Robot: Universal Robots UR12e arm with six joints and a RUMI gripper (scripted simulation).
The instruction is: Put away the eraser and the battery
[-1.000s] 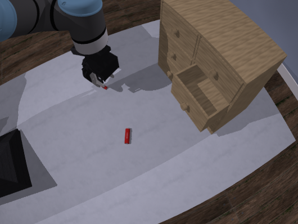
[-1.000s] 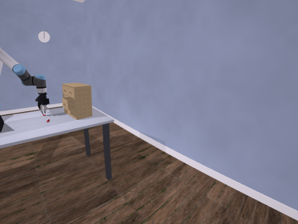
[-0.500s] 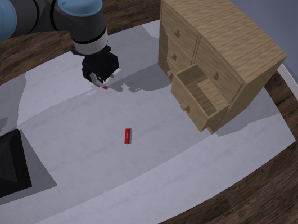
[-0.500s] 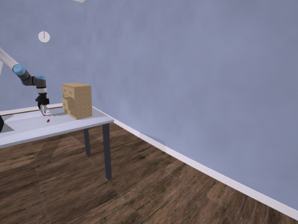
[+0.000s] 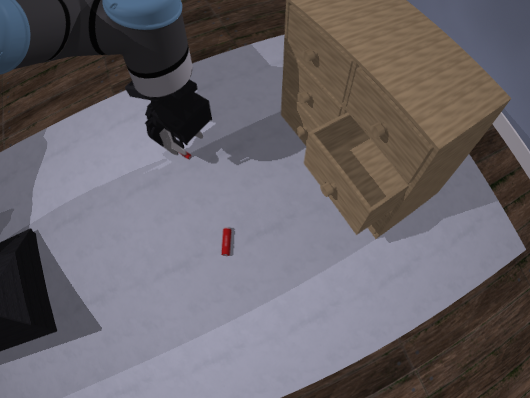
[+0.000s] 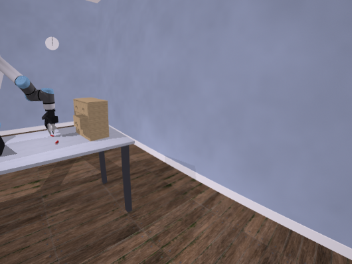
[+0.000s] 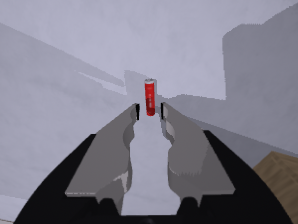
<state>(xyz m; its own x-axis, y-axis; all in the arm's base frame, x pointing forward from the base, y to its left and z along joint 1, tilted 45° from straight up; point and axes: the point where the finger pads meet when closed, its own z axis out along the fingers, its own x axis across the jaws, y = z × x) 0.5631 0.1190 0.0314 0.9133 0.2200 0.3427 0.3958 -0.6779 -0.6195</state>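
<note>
Arm nearest the lens, gripper (image 5: 193,145) (image 6: 52,132) (image 7: 150,104) over a small red battery (image 5: 187,156) (image 6: 52,135) (image 7: 150,94), one drawer open

From the top, the arm (image 5: 157,47) (image 6: 49,97) reaches in from the upper left, its fingers pointing down at the table (image 5: 150,280) (image 6: 76,152) (image 7: 55,65). The small battery shows at the fingertips. A second red battery (image 5: 226,242) (image 6: 56,142) lies apart on the table; I cannot tell for certain which one is the AAA. The chest (image 5: 400,65) (image 6: 97,119) stands upright, with its middle-row right drawer (image 5: 336,186) (image 6: 78,123) pulled out and both top-row drawers shut.

From outside, the gripper is low over the table, left of the chest in the picture, and the second battery lies nearer the table's front edge.

From the wrist, the fingers stand a little apart, pinching nothing. The small battery appears between their tips, with a gap on either side.
</note>
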